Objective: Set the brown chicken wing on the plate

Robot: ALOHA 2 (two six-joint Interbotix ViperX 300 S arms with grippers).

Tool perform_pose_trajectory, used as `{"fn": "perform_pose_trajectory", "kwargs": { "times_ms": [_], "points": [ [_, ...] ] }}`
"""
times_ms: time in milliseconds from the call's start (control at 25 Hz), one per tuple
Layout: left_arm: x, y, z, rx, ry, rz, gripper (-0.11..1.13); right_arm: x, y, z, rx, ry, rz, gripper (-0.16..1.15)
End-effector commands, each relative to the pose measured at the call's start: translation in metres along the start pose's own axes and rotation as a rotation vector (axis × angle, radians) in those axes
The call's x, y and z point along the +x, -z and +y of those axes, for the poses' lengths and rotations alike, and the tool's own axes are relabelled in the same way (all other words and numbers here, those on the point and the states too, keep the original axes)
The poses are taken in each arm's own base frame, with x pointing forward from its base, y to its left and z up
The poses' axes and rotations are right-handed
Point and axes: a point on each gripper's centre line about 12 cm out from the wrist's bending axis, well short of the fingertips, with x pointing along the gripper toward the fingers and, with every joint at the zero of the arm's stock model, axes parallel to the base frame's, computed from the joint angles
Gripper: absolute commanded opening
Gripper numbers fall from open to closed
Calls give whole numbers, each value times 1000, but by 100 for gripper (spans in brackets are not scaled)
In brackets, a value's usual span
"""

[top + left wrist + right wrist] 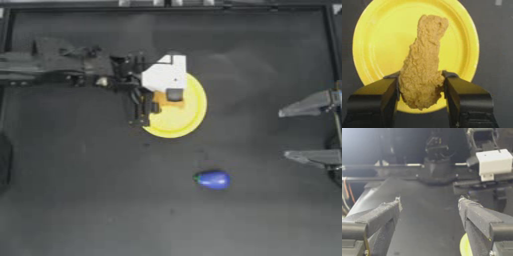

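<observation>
The bright yellow plate lies a little above the middle of the table in the top view. My left gripper hangs over the plate's left half, shut on the brown chicken wing. The left wrist view shows the lumpy golden-brown chicken wing pinched between the two jaws at its thick end, its narrow end pointing over the plate. My right gripper waits at the right edge, open and empty; its fingers frame bare table.
A blue-purple eggplant with a green tip lies below and right of the plate. A sliver of the plate shows in the right wrist view, with the left arm's white camera block farther off.
</observation>
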Motion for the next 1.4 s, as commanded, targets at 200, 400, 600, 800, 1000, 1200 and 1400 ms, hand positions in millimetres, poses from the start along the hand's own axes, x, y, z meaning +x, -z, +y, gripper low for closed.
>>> {"fn": "perform_pose_trajectory", "kwargs": {
  "times_ms": [200, 400, 600, 800, 1000, 1200, 1400],
  "points": [
    [13, -11, 25, -1, -6, -20, 27, 1, -4, 0, 4, 0, -18, 99],
    [25, -3, 33, -19, 2, -1, 26, 1, -4, 0, 4, 1, -20, 99],
    [32, 0, 36, -12, 1, 6, 28, 1, -5, 0, 3, 1, -26, 99],
    [41, 2, 37, -9, 6, 17, 30, 1, -5, 0, 3, 1, -28, 99],
    [44, 1, 36, -18, 12, 16, 59, 1, -6, -1, 3, 4, -28, 99],
    [45, 3, 38, -28, 12, 19, 100, 1, -6, -2, 3, 10, -28, 99],
    [43, 2, 38, -25, 9, 14, 101, 1, -6, -2, 3, 10, -28, 99]
  ]
}}
